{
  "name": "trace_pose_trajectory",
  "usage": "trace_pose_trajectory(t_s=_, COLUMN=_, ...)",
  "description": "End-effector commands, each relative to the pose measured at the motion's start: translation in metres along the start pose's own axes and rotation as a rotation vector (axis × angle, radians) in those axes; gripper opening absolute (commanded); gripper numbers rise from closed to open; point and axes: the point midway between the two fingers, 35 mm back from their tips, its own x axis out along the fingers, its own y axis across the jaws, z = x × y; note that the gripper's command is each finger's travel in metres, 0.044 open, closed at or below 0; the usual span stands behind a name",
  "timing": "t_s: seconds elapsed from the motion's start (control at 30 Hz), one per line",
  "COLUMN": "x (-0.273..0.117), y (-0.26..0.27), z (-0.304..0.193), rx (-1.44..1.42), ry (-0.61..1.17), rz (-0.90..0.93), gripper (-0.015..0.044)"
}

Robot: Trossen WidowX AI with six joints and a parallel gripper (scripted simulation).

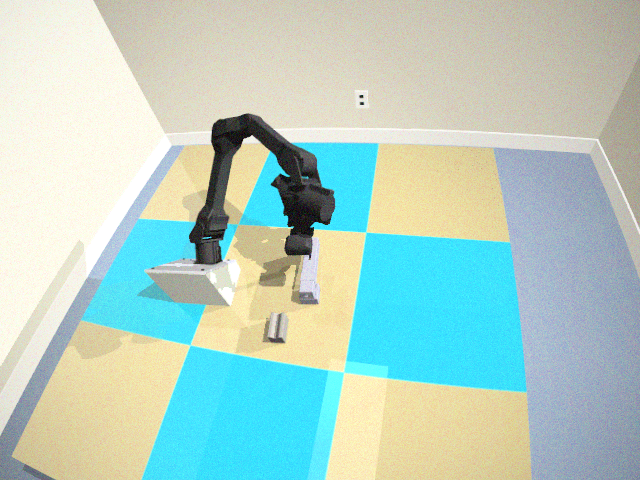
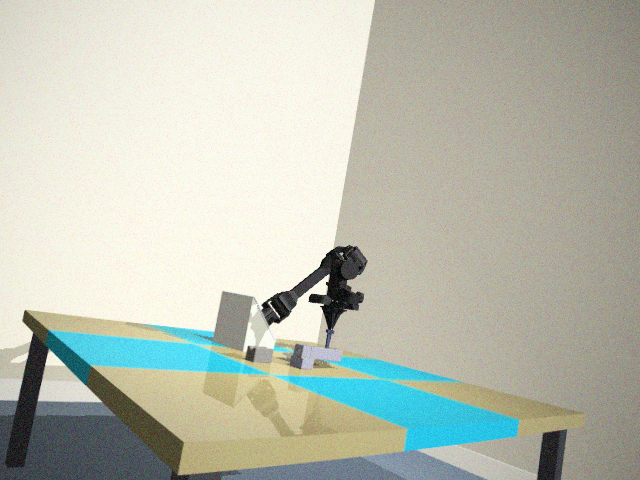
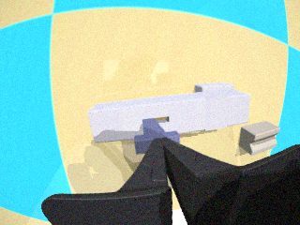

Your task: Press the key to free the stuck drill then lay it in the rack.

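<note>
The lavender housing (image 1: pixel 310 272) (image 2: pixel 323 353) (image 3: pixel 187 112) is a long horizontal bar with a thicker block at one end and a narrow slot in its top. The blue key (image 2: pixel 328 338) (image 3: pixel 152 136) stands upright at that slot, with its cross-shaped head up. My gripper (image 2: pixel 330 327) (image 3: pixel 159 143) is shut, pointing down, with its fingertips at the top of the key's head; nothing shows between them. Whether they touch the head is hard to tell. The grey grooved rack (image 1: pixel 277 327) (image 2: pixel 262 354) (image 3: pixel 259 137) is empty, beyond the block end. I cannot make out the drill.
The white wedge-shaped base (image 1: pixel 188 284) (image 2: pixel 233 320) of the arm stands on the table (image 1: pixel 434 304) (image 2: pixel 351 403), to the left of the housing in the top view. The rack sits between the base and the near end of the housing, low on the table.
</note>
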Motion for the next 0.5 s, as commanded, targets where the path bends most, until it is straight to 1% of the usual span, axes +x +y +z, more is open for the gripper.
trace_pose_trajectory(t_s=0.0, x=0.0079, y=0.0006, z=-0.0019, rx=0.006, ry=0.018, rz=0.007, gripper=0.0000)
trace_pose_trajectory(t_s=0.47, x=0.0121, y=0.0013, z=-0.0049, rx=0.006, ry=0.018, rz=0.007, gripper=0.0000)
